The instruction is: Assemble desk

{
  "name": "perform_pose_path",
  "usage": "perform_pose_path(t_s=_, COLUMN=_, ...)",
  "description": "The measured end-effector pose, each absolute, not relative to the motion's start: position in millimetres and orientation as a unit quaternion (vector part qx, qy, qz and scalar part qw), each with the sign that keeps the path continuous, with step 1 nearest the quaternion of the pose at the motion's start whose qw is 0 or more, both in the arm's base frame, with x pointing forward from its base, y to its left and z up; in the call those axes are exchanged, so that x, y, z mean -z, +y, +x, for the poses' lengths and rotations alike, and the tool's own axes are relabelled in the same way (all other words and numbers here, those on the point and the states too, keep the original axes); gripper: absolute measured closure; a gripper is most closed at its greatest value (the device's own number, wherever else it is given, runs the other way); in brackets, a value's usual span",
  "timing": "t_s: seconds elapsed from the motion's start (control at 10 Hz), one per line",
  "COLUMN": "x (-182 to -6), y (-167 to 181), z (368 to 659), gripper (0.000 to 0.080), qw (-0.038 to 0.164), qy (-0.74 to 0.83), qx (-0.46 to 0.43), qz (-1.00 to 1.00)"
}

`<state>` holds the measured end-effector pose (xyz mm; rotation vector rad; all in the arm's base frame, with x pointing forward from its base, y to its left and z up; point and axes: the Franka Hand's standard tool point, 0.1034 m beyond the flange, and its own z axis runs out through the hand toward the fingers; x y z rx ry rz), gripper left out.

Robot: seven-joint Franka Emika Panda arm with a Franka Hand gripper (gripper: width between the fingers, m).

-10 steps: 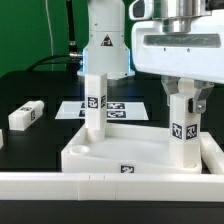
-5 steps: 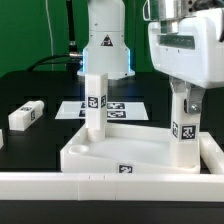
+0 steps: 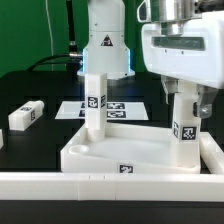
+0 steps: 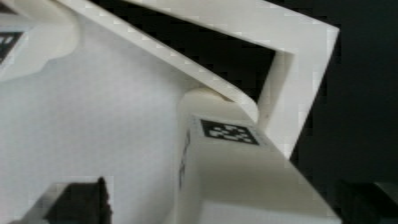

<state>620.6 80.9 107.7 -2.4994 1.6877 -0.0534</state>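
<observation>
- Over the exterior view's right corner of the desk slab (image 3: 120, 150), the gripper (image 3: 186, 92) is sitting at the same height as half a second ago and is now standing around the top of the upright leg (image 3: 184, 125); its fingers are looking spread, apparently no longer clamping.
- Across the slab, a second leg (image 3: 95, 100) is standing upright at the far corner, and a loose leg (image 3: 25, 115) is lying on the black table (image 3: 40, 90), near the marker board (image 3: 125, 107).
- At the wrist view, the tagged leg (image 4: 228, 160) is standing between dark fingertips (image 4: 75, 200), with gaps showing: I am judging this leg placed and released.
</observation>
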Motion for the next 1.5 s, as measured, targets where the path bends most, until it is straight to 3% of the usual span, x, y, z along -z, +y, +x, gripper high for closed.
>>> perform_pose_path(t_s=0.4, x=-107.3, y=81.9, z=620.9, gripper=0.0151, qw=0.058, qy=0.415, qx=0.030, qz=-0.908)
perform_pose_path(t_s=0.9, x=-108.3, y=79.4, z=622.1, gripper=0.0150, qw=0.036, qy=0.175, qx=0.045, qz=-0.983)
perform_pose_path(t_s=1.3, x=-109.1, y=80.3, z=622.4, gripper=0.0150, qw=0.022, qy=0.070, qx=0.049, qz=-0.996)
perform_pose_path(t_s=1.4, x=-108.9, y=79.8, z=622.3, gripper=0.0290, qw=0.022, qy=0.072, qx=0.049, qz=-0.996)
perform_pose_path(t_s=1.5, x=-108.9, y=79.6, z=622.2, gripper=0.0290, qw=0.022, qy=0.072, qx=0.049, qz=-0.996)
